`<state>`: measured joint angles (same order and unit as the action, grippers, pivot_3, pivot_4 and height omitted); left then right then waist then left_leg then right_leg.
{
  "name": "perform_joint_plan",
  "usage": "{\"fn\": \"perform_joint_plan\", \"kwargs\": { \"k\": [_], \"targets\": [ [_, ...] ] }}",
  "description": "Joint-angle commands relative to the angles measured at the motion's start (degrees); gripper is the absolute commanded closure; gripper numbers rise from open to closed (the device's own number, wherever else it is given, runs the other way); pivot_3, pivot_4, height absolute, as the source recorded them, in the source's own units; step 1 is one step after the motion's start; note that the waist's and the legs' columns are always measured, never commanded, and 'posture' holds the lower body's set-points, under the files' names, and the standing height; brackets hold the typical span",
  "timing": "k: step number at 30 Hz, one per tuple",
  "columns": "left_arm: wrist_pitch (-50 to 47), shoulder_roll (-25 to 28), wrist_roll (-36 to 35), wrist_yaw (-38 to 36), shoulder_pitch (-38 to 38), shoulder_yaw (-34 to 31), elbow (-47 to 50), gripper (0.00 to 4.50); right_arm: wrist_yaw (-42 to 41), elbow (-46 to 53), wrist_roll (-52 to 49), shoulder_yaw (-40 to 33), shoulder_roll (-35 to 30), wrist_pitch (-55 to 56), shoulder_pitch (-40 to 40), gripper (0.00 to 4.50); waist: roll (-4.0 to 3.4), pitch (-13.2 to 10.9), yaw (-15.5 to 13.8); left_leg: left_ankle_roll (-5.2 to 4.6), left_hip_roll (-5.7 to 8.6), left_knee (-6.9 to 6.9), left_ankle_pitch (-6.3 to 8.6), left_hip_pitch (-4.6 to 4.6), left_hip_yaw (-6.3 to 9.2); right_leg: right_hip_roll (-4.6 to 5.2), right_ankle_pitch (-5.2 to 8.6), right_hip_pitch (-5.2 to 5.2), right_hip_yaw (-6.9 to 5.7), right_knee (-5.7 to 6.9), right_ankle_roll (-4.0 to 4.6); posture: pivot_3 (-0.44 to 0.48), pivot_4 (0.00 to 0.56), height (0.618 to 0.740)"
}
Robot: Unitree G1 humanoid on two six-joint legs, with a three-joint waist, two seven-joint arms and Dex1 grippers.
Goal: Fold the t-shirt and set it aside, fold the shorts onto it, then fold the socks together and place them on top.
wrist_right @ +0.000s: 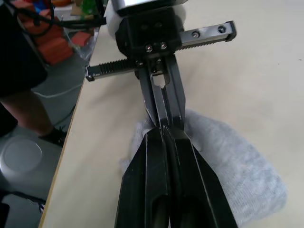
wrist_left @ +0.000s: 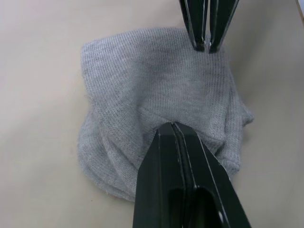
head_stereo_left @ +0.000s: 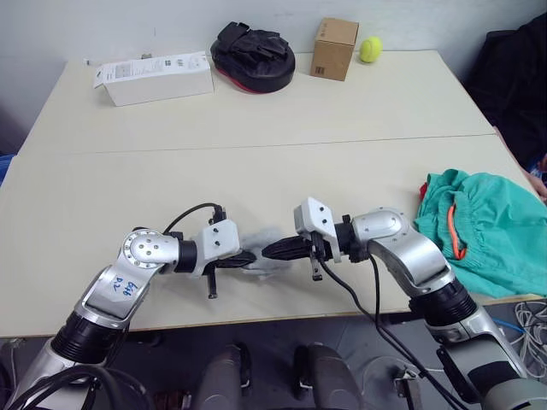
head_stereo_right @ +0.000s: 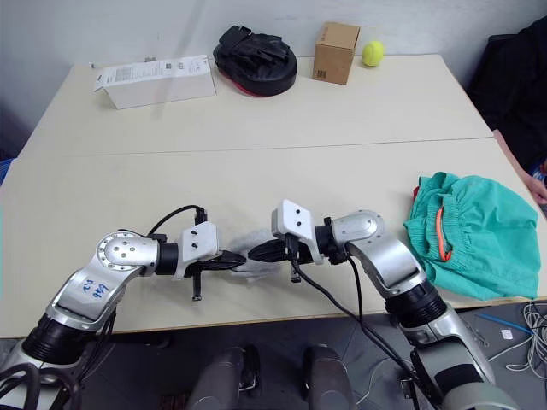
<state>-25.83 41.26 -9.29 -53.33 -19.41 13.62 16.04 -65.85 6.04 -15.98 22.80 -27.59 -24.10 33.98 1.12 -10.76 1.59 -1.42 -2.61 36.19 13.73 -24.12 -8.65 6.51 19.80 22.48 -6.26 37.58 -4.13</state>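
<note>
The socks (wrist_left: 156, 104) are lying in a small grey bundle near the front edge of the bench (head_stereo_left: 256, 120), and both pincers are meeting over them, tip to tip. The left pincer (head_stereo_left: 248, 257) is reaching in from the robot's left of the socks, its fingers clenched together and pinching a fold of the knit at the bundle's near side. The right pincer (head_stereo_left: 269, 250) is coming from the robot's right of the socks, its fingers likewise pressed shut with the tips held a little above the fabric; whether cloth is caught between them cannot be told.

The shorts (head_stereo_left: 491, 226) are sitting crumpled well to the right of the socks, at the bench's right edge, the orange drawstring (head_stereo_left: 452, 231) showing along the waistband.

Far beyond the socks, along the back of the bench, are standing a white box (head_stereo_left: 154, 79), a black pad (head_stereo_left: 253, 53), a brown carton (head_stereo_left: 334, 48) and a yellow-green ball (head_stereo_left: 370, 49), side by side and apart from one another.
</note>
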Motion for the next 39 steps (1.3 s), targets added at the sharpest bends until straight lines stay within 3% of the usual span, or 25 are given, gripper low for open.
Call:
{"fn": "perform_joint_plan", "kwargs": {
  "k": [1, 13, 23, 30, 34, 39],
  "targets": [
    [-0.38, -0.14, 1.15, 0.23, 0.54, 0.57, -1.54, 4.5, 1.77, -1.28, 4.08, 1.79, -0.42, 1.15, -0.83, 4.43, 0.0, 0.0, 0.0, 0.0, 0.0, 0.0, 0.0, 0.0, 0.0, 0.0, 0.0, 0.0, 0.0, 0.0, 0.0, 0.0, 0.15, 0.74],
    [-0.18, -0.95, 1.13, 0.21, -0.74, 0.26, -3.13, 4.5, 5.69, -3.98, 6.04, 0.68, 1.3, -3.33, -0.61, 4.43, 0.0, 0.0, 0.0, 0.0, 0.0, 0.05, -0.05, 0.03, 0.03, 0.01, -0.01, -0.04, 0.01, 0.06, 0.02, 0.0, 0.15, 0.74],
    [0.25, -0.53, 1.4, -0.15, -0.71, 0.44, -3.1, 4.5, -1.98, -5.8, 4.15, -4.07, -9.78, -3.12, -0.4, 4.43, 0.01, 0.0, -0.12, -0.06, 0.02, 0.08, -0.03, 0.04, 0.05, 0.05, -0.01, -0.1, -0.01, 0.01, 0.02, 0.0, 0.15, 0.74],
    [-1.04, -0.99, 1.08, 0.12, -1.17, 0.34, -2.28, 4.5, 0.91, -7.08, -6.7, -12.45, -4.55, -19.05, 4.25, 4.43, 0.0, 0.0, 0.07, -0.02, -0.02, 0.06, -0.07, 0.04, 0.05, 0.02, -0.02, -0.04, -0.04, 0.11, 0.03, 0.0, 0.15, 0.74],
    [-0.79, -0.74, 1.31, -0.18, -1.1, 0.51, -2.22, 4.5, 3.42, -7.43, -9.04, -11.86, -2.06, -27.44, 5.33, 3.59, 0.01, 0.0, -0.14, -0.03, 0.0, 0.06, -0.06, 0.01, 0.06, 0.03, -0.02, -0.04, -0.04, 0.1, 0.04, 0.0, 0.15, 0.74],
    [-0.67, -0.43, 1.46, -0.23, -0.77, 0.41, -1.97, 4.5, 6.83, -9.84, -8.79, -9.92, 0.97, -33.42, 6.39, 1.84, 0.0, 0.01, -0.01, -0.05, 0.01, 0.06, -0.05, -0.01, 0.07, 0.04, -0.02, -0.03, -0.03, 0.08, 0.04, 0.0, 0.15, 0.74]
  ]
}}
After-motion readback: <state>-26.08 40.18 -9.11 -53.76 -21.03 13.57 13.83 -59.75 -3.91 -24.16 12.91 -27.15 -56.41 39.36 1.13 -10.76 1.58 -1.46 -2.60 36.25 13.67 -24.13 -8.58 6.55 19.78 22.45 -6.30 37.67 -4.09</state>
